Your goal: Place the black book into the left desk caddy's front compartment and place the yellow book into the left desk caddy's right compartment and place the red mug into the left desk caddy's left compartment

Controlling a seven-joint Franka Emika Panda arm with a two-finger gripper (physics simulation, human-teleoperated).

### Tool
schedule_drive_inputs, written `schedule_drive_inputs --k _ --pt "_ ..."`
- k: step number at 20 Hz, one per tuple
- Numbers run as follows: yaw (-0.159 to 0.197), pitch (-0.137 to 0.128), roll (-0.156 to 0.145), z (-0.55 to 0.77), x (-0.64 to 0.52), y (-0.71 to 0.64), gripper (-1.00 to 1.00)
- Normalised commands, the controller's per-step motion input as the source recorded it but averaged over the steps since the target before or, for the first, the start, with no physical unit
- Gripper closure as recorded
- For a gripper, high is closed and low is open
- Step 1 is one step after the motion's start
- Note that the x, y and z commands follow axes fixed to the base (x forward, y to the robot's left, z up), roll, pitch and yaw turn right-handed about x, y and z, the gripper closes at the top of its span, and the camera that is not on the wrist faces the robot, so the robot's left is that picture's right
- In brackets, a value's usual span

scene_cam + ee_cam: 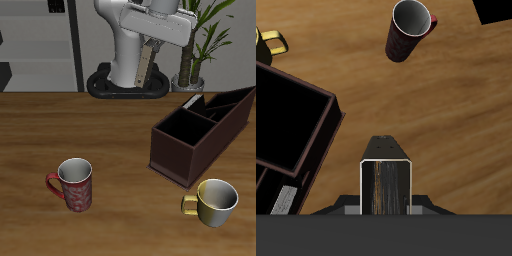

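**Yellow book held high, far from its section of the caddy**

The gripper [151, 44] is closed on the yellow book [147, 65], which hangs upright from it high above the back of the table [120, 130], at about 11 o'clock from the caddy [185, 165]. The red mug [75, 185] stands upright on the table at about 8 o'clock from the caddy, well apart from it. A pale-yellow mug [215, 202] stands near the caddy at 6 o'clock. The black book is not clearly made out; a pale line inside the caddy may be its edge.

Several risks are judged from here. The book is thin and is gripped near one end, so it could swing or slip during travel. If it is lowered off-centre, a divider or the rim could be struck, and the book could be tipped into a narrower section. The caddy itself could be shifted by such a knock.

No brand, label or readable writing is seen; a small grey patch inside the caddy in the wrist view is too blurred to be read.
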Motion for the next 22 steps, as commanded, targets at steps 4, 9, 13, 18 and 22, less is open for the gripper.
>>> schedule_drive_inputs --k 4,9,13,18,22 --pt "-0.073 0.018 -0.054 0.14 0.29 0.04 1.0" --pt "0.023 -0.016 0.076 0.08 0.24 0.4 1.0" --pt "-0.023 0.002 -0.001 0.11 0.2 0.17 1.0" --pt "-0.008 -0.005 0.022 0.06 0.22 0.29 1.0" --pt "0.048 -0.034 0.024 0.12 0.14 0.21 1.0"
